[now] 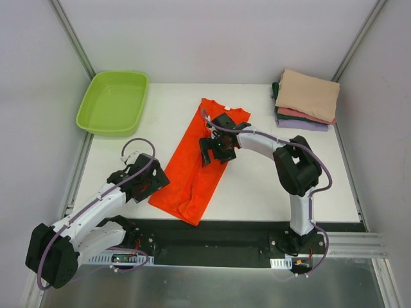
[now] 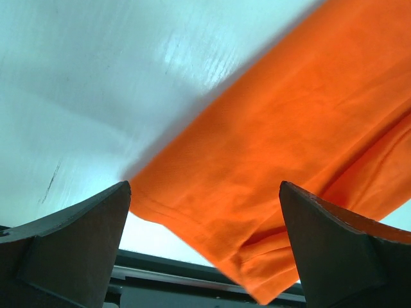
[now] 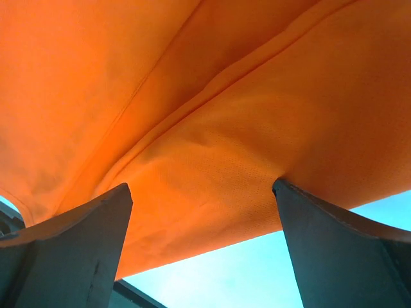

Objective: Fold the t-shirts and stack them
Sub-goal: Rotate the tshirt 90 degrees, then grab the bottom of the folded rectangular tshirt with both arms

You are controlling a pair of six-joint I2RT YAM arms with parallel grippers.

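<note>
A bright orange t-shirt (image 1: 204,160) lies folded lengthwise in a long strip across the middle of the white table (image 1: 257,186), neck at the far end. My left gripper (image 1: 154,184) is open, low beside the shirt's near-left hem, which shows in the left wrist view (image 2: 257,186) between the fingers. My right gripper (image 1: 215,154) is open, hovering over the shirt's middle near its right edge; the right wrist view shows the orange cloth (image 3: 212,128) filling most of the frame. A stack of folded shirts (image 1: 307,99), tan on top, salmon-pink and dark green in the middle and purple at the bottom, sits at the far right.
A lime-green plastic tub (image 1: 113,101) stands at the far left corner. A black rail (image 1: 218,234) runs along the table's near edge by the arm bases. White walls close in on both sides.
</note>
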